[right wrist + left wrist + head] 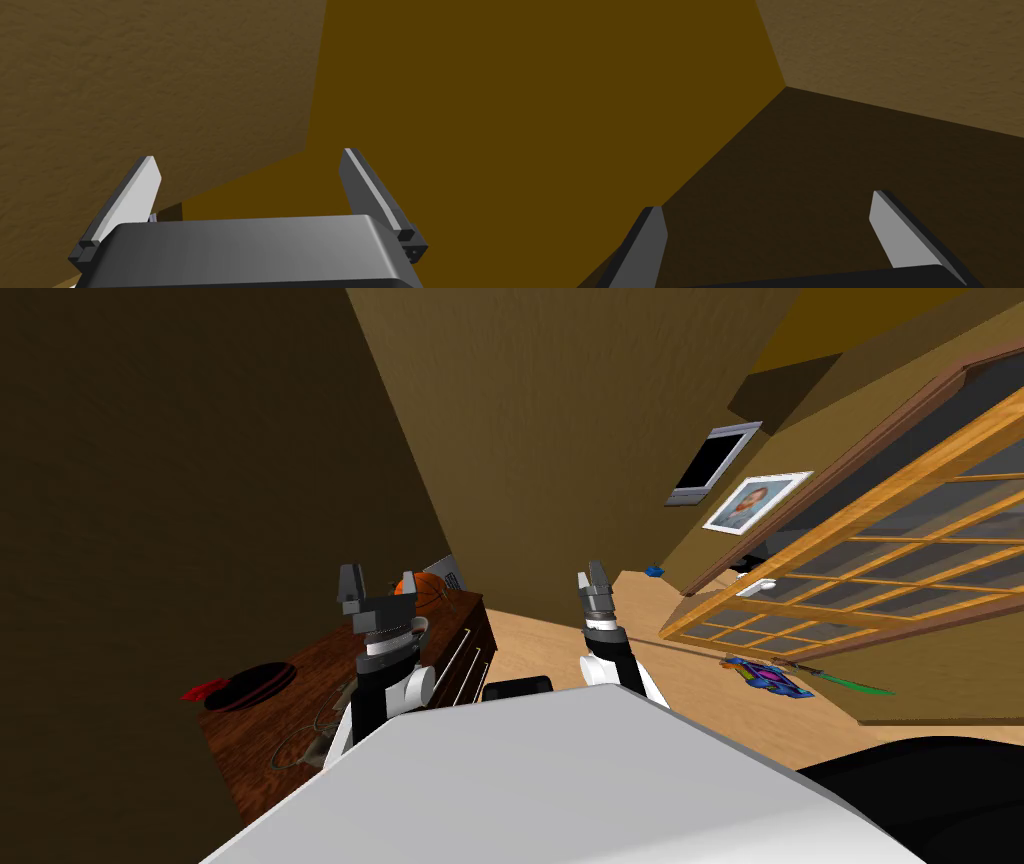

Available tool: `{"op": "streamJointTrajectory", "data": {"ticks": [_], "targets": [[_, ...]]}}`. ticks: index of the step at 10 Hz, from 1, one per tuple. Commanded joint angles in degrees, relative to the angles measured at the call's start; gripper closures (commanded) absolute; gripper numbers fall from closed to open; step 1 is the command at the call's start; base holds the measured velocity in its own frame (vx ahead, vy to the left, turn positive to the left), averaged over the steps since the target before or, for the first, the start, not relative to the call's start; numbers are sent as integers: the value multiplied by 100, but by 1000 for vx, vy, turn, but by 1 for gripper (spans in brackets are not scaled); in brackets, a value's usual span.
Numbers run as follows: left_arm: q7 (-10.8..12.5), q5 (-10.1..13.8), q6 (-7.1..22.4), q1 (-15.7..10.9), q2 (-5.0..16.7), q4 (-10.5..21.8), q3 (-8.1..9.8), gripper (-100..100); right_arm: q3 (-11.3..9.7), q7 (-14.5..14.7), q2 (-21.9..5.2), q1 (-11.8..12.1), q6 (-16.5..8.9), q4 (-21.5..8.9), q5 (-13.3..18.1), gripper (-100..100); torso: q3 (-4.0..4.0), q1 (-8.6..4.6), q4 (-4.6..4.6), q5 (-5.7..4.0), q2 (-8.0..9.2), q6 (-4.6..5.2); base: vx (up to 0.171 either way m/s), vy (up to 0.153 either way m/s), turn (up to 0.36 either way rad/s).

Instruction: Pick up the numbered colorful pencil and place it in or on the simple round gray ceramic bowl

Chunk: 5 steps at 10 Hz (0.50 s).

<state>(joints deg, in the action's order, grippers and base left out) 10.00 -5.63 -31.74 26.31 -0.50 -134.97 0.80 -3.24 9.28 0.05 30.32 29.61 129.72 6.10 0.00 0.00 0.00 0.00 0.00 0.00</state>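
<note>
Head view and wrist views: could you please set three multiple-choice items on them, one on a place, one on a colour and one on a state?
1. Where is the basketball?
A. on a bed
B. on the dark wooden dresser
C. in a gripper

2. What colour is the frame of the portrait?
A. white
B. red
C. black

3. How are the left gripper and right gripper?
A. both shut
B. left shut, right open
C. both open, empty

Key: 1 B, it sits at the dresser's far end; 2 A, a white border surrounds the portrait; 3 C, each wrist view shows its fingers apart with nothing between.
</note>
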Motion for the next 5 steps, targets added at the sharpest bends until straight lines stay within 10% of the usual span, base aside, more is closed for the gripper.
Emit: {"op": "streamJointTrajectory", "data": {"ticks": [1, 5], "targets": [[28, 69, 69, -28, 187, 36, 5, -100, 0, 0, 0, 0, 0, 0, 0, 0, 0, 0, 0, 0, 0, 0, 1, -13, 41], [189, 454, 456, -186, 637, 254, 28, -100, 0, 0, 1, 0, 0, 0, 0, 0, -2, -22, -1, -5, -3, 0, 4, -60, 69]]}}
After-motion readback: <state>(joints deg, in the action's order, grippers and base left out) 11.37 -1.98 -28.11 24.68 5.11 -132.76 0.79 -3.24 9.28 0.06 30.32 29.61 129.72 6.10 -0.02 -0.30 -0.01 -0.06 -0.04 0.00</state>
